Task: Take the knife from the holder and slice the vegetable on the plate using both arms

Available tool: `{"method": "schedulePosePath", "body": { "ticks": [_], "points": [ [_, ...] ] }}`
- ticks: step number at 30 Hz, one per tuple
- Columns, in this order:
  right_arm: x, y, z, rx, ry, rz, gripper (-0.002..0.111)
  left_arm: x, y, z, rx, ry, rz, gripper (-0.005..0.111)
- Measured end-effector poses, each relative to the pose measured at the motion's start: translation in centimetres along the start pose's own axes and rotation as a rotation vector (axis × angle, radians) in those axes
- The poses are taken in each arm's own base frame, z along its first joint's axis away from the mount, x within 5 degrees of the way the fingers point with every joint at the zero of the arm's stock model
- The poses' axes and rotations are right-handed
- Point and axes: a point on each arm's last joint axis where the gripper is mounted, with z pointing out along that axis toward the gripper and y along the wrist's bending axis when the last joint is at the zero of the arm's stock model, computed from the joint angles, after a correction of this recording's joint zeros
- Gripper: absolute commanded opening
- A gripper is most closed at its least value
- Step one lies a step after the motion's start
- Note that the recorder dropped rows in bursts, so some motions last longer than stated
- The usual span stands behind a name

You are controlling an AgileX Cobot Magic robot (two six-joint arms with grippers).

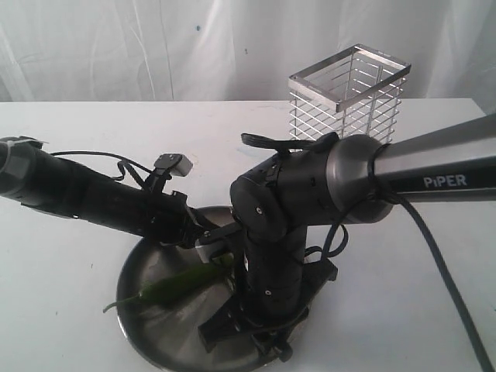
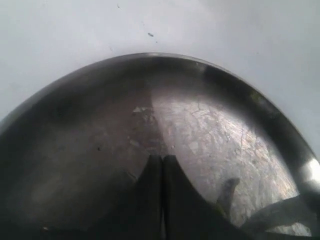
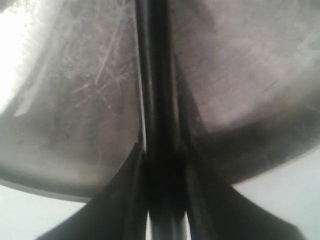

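The green chili (image 1: pixel 172 287) lies on the steel plate (image 1: pixel 138 267), with its stem toward the left rim. My left gripper (image 1: pixel 219 254) reaches in from the left and is shut over the chili's right end, with nothing between its fingers (image 2: pixel 172 185). Whether it touches the chili I cannot tell. A thin end of the chili (image 2: pixel 228 187) shows beside them. My right gripper (image 1: pixel 223 329) hangs low over the plate's near side, shut on the knife (image 3: pixel 157 75), whose dark length runs out across the plate (image 3: pixel 75 100). The wire holder (image 1: pixel 349 97) stands at the back right.
The right arm's thick PIPER link (image 1: pixel 442 174) and its cable (image 1: pixel 442 271) cross the right half of the white table (image 1: pixel 70 310). A white curtain hangs behind the table. In the left wrist view the plate rim (image 2: pixel 150 56) curves against the white table.
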Motion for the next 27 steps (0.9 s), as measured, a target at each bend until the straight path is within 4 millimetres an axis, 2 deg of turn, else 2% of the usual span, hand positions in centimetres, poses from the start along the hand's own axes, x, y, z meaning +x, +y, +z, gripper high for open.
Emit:
{"method": "schedulePosePath", "body": {
  "ticks": [10,20,27],
  "points": [
    [0.5,-0.2,0.0,0.022,0.062,-0.065,0.0,0.2,-0.6,0.1,0.04,0.042,0.006,0.0],
    [0.5,-0.2,0.0,0.023,0.058,-0.068,0.0,-2.2,-1.0,-1.6,-0.069,0.019,0.125,0.0],
    [0.9,-0.5,-1.0,0.039,0.052,-0.081,0.0,-4.2,-2.6,-3.6,-0.101,-0.05,0.15,0.0]
  ]
}}
